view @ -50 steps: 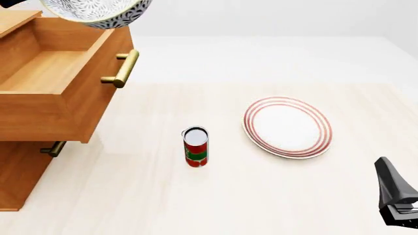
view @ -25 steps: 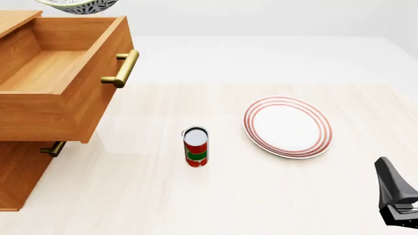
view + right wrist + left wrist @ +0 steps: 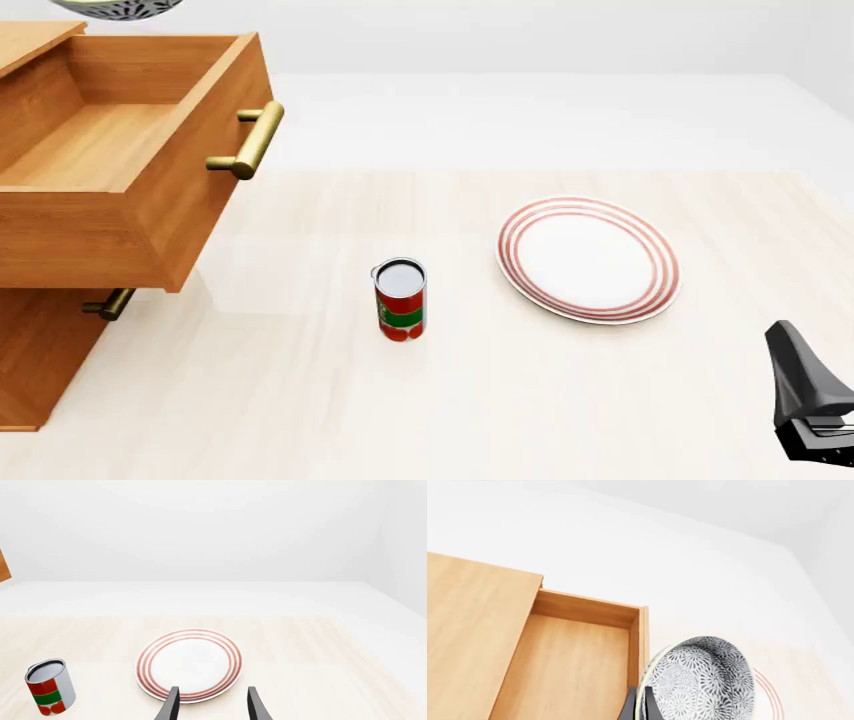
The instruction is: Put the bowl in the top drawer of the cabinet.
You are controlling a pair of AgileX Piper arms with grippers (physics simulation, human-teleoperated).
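Observation:
The bowl, white with a dense blue-grey floral pattern, hangs tilted on edge high above the open top drawer. My left gripper is shut on its rim. In the front view only the bowl's underside shows at the top edge, over the back of the top drawer of the cabinet. The drawer is pulled out, its brass handle facing right. My right gripper is open and holds nothing, low at the front right.
A red-ringed white plate lies right of centre, just ahead of the right gripper. A red and green can stands upright mid-table. The lower drawer's handle sits under the open drawer.
The bowl has risen and shifted left, from over the drawer's front right corner to over its back, nearly leaving the front view. The right arm has not moved.

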